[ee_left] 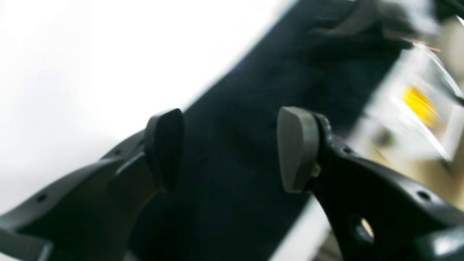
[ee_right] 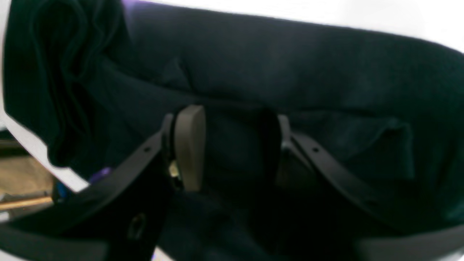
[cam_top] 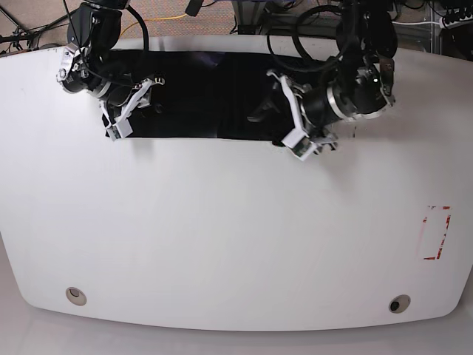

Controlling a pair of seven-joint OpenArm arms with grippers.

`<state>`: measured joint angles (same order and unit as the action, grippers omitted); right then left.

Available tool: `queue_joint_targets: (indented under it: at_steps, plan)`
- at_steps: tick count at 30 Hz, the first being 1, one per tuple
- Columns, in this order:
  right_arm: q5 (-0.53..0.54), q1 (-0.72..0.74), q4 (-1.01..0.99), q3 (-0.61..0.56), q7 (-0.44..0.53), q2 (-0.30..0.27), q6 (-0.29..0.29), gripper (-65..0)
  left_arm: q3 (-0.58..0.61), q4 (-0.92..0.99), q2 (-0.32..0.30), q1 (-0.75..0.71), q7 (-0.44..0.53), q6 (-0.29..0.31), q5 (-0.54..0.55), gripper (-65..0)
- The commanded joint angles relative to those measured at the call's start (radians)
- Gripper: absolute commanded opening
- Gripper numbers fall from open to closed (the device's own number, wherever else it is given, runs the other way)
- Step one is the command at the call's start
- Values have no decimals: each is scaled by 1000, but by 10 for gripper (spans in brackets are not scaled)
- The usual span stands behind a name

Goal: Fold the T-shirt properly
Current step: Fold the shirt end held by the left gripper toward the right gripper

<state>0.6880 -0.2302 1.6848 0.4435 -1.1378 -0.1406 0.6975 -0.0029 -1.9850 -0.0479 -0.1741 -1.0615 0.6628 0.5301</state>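
Observation:
The black T-shirt (cam_top: 207, 96) lies as a long folded band along the far side of the white table (cam_top: 222, 222). My left gripper (cam_top: 292, 118), on the right in the base view, is open over the band's right end. In the blurred left wrist view its fingers (ee_left: 297, 148) straddle the dark fabric (ee_left: 232, 108) with nothing between them. My right gripper (cam_top: 127, 109) is open at the band's left end. In the right wrist view its gripper (ee_right: 233, 148) hangs close over rumpled folds of the shirt (ee_right: 290, 65); I see no cloth pinched.
A red-outlined rectangle (cam_top: 436, 233) is marked near the table's right edge. Two round holes (cam_top: 74, 296) (cam_top: 399, 304) sit near the front edge. Cables and stands crowd the floor behind the table. A blurred yellow object (ee_left: 418, 105) lies beyond the table edge.

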Motion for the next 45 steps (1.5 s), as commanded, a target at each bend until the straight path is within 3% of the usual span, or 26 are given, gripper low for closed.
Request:
queue_joint_targets:
  at_steps: [1, 5, 7, 10, 11, 14, 16, 22, 27, 30, 34, 37, 39, 42, 45]
  plan:
    - [66, 2, 76, 13, 12, -15, 1, -387, -56, -7, -31, -14, 14, 5, 17, -272]
    - [152, 4, 133, 127, -49, -15, 1, -314, -134, 19, -91, -54, 16, 8, 18, -272]
    - [200, 12, 133, 217, -107, -14, 1, -201, -159, 34, -122, -78, 16, 10, 18, -296]
    - [238, 12, 131, 343, -141, -15, 1, -65, -167, 86, -149, -100, 17, 10, 18, -404]
    - [236, 12, 123, 378, -141, -15, 1, -52, -167, 123, -152, -101, 19, 10, 18, -458]
    - [246, 9, 57, 427, -147, -21, 1, -52, -168, 189, -151, -101, 19, 4, 17, -589]
    - [246, 10, 2, 435, -164, -49, 1, -52, -168, 207, -151, -104, 19, 4, 17, -632]
    - [241, 12, -150, 429, -163, -66, 1, -52, -168, 218, -145, -106, 20, 4, 17, -628]
    - [240, 12, -168, 418, -166, -31, 1, -52, -168, 237, -145, -106, 20, 4, 17, -628]
    - [246, 4, -168, 329, -166, -29, 1, -54, -168, 238, -145, -103, 20, 4, 17, -628]
    - [238, 1, -134, 285, -164, 16, 1, -159, -168, 240, -146, -103, 20, 4, 17, -628]
    - [236, 1, -121, 289, -161, 35, 1, -308, -168, 241, -146, -100, 20, 4, 17, -628]
    - [236, 1, -116, 286, -153, 37, 1, -466, -167, 241, -143, -100, 20, 2, 17, -628]
    - [236, 4, -116, 288, -149, 32, 1, -650, -164, 280, -114, -95, 20, -27, 15, -628]
    - [238, 12, -101, 285, -149, 5, 1, -650, -164, 335, -80, -48, 20, -68, 17, -628]
